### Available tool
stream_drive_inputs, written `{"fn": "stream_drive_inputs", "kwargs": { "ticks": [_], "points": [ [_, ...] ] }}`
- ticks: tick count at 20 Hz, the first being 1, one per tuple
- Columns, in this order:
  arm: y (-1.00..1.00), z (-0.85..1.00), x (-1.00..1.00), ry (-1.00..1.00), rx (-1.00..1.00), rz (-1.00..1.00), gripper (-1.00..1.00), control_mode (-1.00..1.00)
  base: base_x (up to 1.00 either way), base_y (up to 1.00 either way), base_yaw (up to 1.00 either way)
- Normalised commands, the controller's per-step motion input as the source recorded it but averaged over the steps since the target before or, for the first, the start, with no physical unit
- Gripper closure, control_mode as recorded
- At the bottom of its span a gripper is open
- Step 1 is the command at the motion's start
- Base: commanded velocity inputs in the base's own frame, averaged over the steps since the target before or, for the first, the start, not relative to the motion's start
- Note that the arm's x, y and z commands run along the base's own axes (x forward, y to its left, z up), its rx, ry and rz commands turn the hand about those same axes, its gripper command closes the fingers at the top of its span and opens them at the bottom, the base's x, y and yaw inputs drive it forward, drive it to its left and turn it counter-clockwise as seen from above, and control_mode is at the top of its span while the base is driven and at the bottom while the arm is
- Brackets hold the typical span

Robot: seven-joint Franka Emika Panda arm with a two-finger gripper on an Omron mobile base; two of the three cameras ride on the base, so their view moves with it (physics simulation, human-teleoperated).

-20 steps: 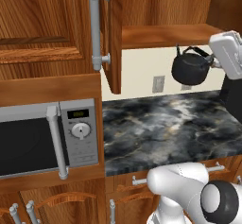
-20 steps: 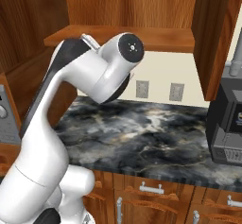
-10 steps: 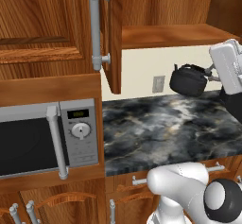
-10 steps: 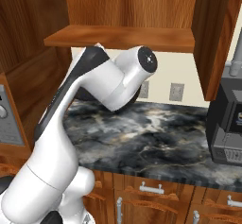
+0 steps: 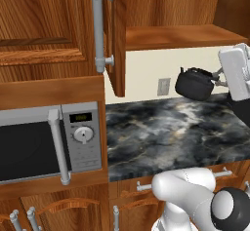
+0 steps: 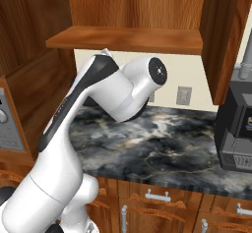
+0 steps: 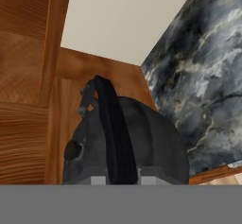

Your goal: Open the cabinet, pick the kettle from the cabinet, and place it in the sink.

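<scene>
kettle (image 5: 194,83) clamped by its handle in gripper (image 5: 220,79), tilted, above counter (image 5: 171,127) | advice: carry level, clear of cabinet (image 5: 115,35), toward sink

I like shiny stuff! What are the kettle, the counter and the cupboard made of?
The kettle looks like dark grey metal with a dull sheen, though it could be enamel. The counter looks like polished stone, black with pale cloudy veins. The cupboard looks like reddish-brown wood with visible grain, and its bar handle looks like silvery metal.
</scene>
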Motion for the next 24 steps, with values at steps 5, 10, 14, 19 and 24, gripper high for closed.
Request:
{"fn": "stream_drive_inputs", "kwargs": {
  "ticks": [5, 10, 14, 19, 24],
  "points": [
    [0.00, 0.00, 0.00, 0.00, 0.00, 0.00, 1.00, -1.00, 0.00, 0.00, 0.00],
    [0.00, 0.00, 0.00, 0.00, 0.00, 0.00, 1.00, -1.00, 0.00, 0.00, 0.00],
    [0.00, 0.00, 0.00, 0.00, 0.00, 0.00, 1.00, -1.00, 0.00, 0.00, 0.00],
    [0.00, 0.00, 0.00, 0.00, 0.00, 0.00, 1.00, -1.00, 0.00, 0.00, 0.00],
    [0.00, 0.00, 0.00, 0.00, 0.00, 0.00, 1.00, -1.00, 0.00, 0.00, 0.00]
  ]
}}
